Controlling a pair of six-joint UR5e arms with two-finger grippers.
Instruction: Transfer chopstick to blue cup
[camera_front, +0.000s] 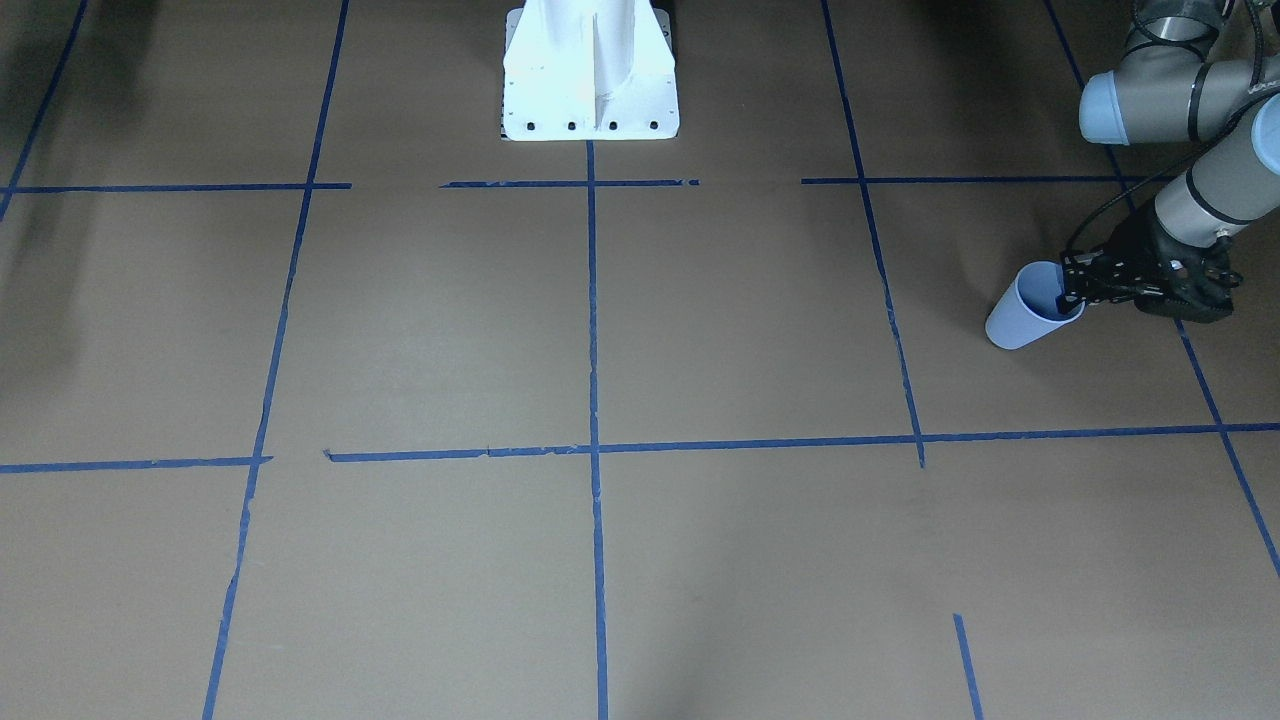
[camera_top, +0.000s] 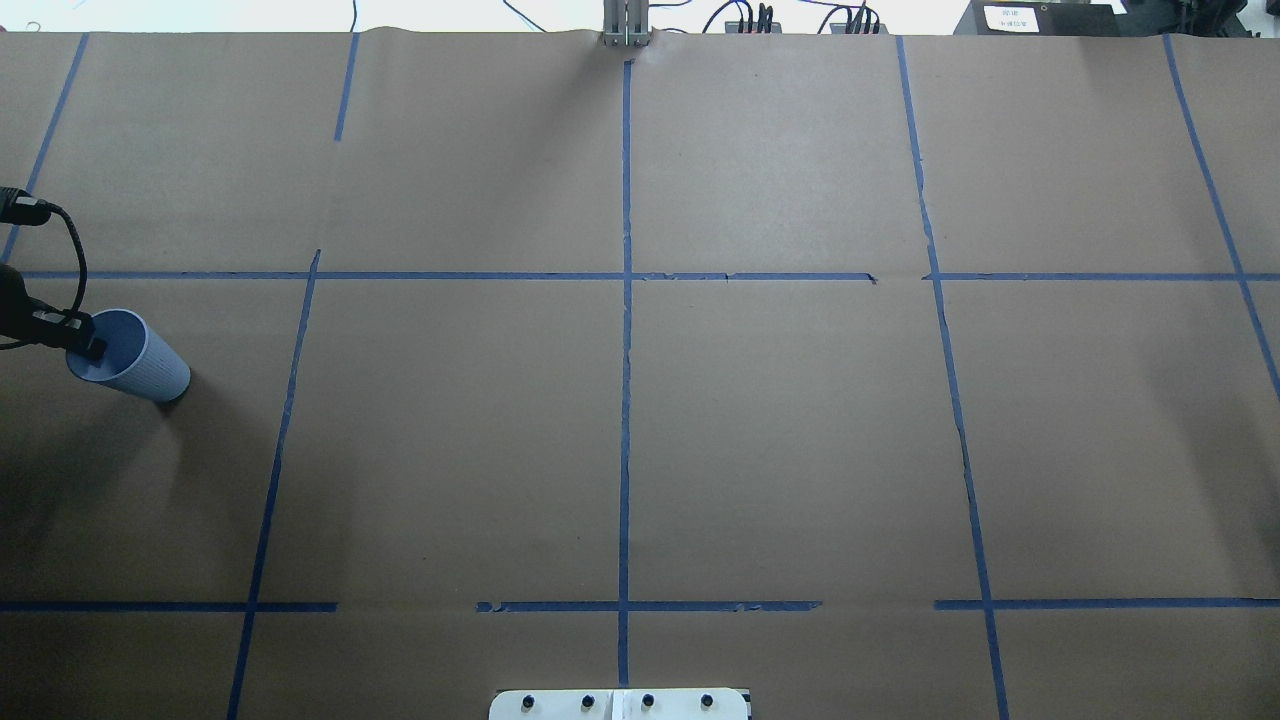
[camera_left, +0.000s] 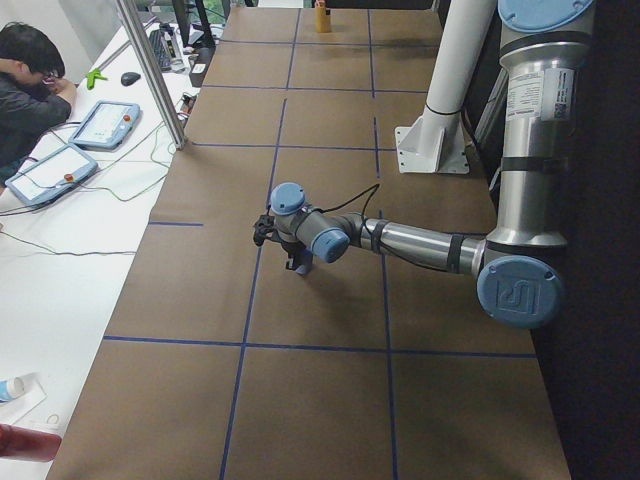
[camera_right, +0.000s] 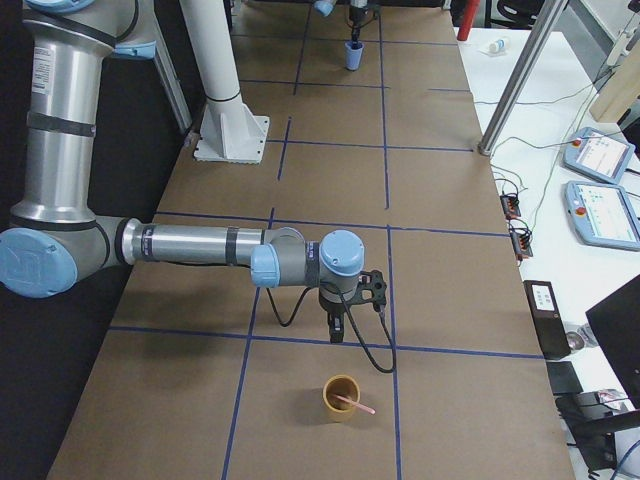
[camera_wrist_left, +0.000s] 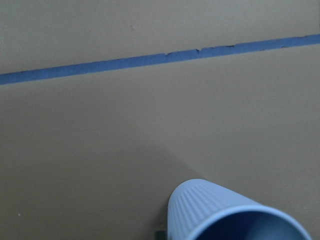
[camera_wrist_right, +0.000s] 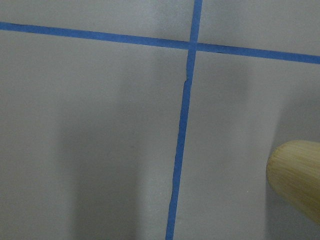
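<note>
The blue cup (camera_front: 1020, 320) stands on the left half of the table, and it also shows in the overhead view (camera_top: 150, 370) and the left wrist view (camera_wrist_left: 215, 210). My left gripper (camera_front: 1072, 290) is at its rim, with one finger inside the cup and the jaws close together on the wall (camera_top: 88, 345). The pink chopstick (camera_right: 352, 403) leans in a yellow cup (camera_right: 335, 412) on the other half of the table. My right gripper (camera_right: 336, 335) points down just behind that cup. This gripper is open. The yellow cup's side shows in the right wrist view (camera_wrist_right: 297, 175).
The white robot base (camera_front: 590, 70) stands at the table's middle rear edge. Blue tape lines cross the brown paper. An operator (camera_left: 30, 80) and tablets (camera_right: 600, 190) are on the white side tables.
</note>
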